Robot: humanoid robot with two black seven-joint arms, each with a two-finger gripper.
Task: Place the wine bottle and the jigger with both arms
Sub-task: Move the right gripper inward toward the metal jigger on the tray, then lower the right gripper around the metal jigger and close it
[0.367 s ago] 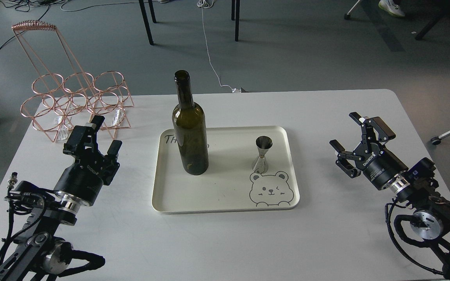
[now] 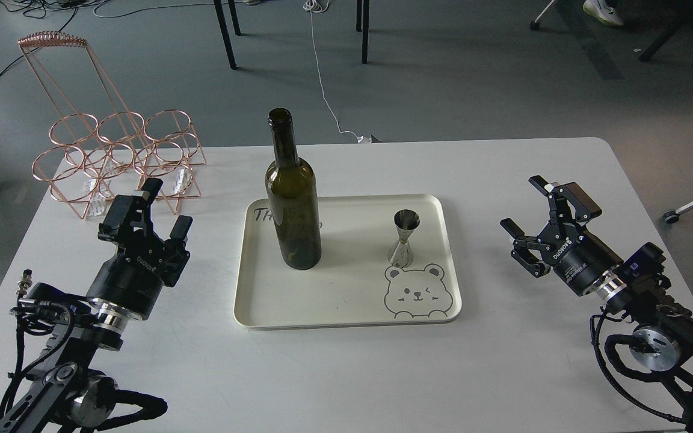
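The dark olive-green wine bottle point(image 2: 293, 204) stands upright on the left part of a cream tray point(image 2: 346, 304). The small steel jigger point(image 2: 405, 237) stands upright on the tray's right part, just above a bear drawing. My left gripper point(image 2: 167, 207) is open and empty over the table, left of the tray and apart from the bottle. My right gripper point(image 2: 524, 204) is open and empty over the table, right of the tray and apart from the jigger.
A copper wire bottle rack point(image 2: 112, 150) stands at the table's back left corner, just behind my left gripper. The white table point(image 2: 503, 168) ends close behind the tray and to the right of my right arm. Chair legs and cables lie on the floor beyond.
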